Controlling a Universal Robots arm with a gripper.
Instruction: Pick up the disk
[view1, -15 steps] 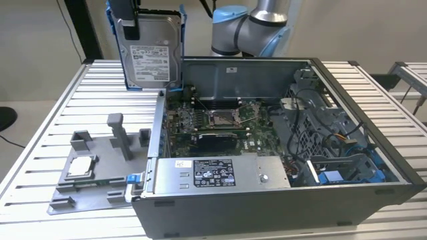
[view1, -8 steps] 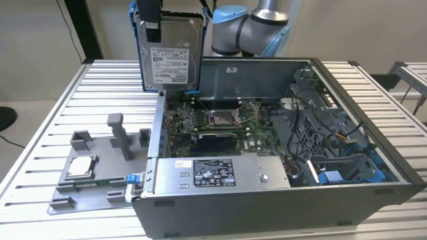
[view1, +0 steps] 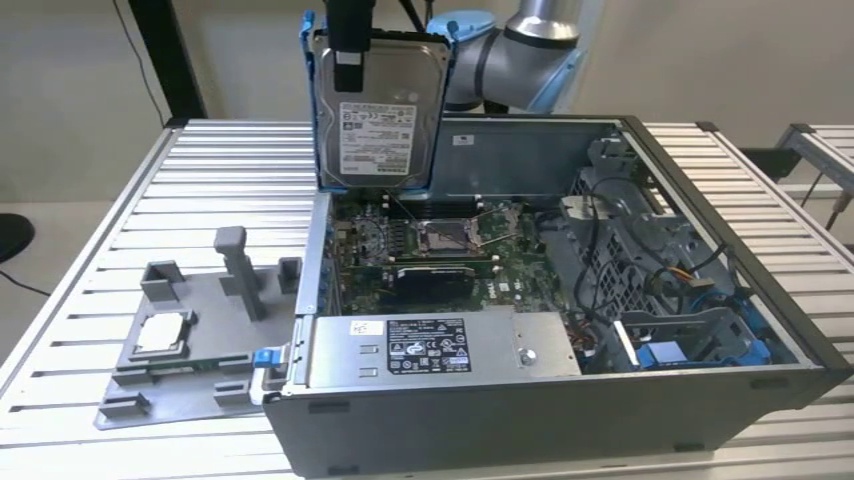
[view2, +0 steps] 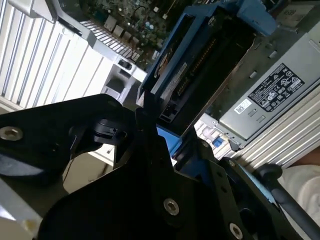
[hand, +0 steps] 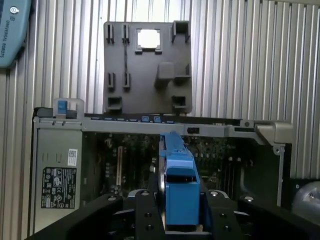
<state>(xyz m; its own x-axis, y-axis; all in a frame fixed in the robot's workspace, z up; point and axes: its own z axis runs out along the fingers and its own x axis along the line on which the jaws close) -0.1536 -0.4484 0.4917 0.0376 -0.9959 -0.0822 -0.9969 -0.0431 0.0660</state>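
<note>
Exterior view: gripper (view1: 350, 62) is clamped on the disk (view1: 378, 115). One black finger (view1: 348, 72) runs down over the label face at the top end; the other is presumably behind. Disk hangs upright, long axis vertical, label toward the camera, blue bracket (view1: 316, 100) round its edges. It's in the air, clear of the case (view1: 561, 420), over the open case toward the exterior view's left. Its lower end is above the board (view1: 441, 240), apart from it. Case sits on the table (view1: 80, 300). Grey jig plate (view1: 187, 370) lies just beside the case, toward the table edge on the exterior view's left, with a chip (view1: 160, 330) in it. PSU (view1: 427, 345) runs along the case's near wall. Second wrist view: disk (view2: 197, 65) runs straight out from the gripper body, seen edge-on, PSU (view2: 272, 87) beyond it. First wrist view: looking down the disk's long axis, bracket end (hand: 180, 185) sits pinched between the two black fingers (hand: 146, 216), no gap showing on either side. Open case (hand: 60, 150) and jig plate (hand: 147, 80) are below. Judgement: the grab looks made. Disk's long axis runs straight off the fingertips, in line with the tool.
</note>
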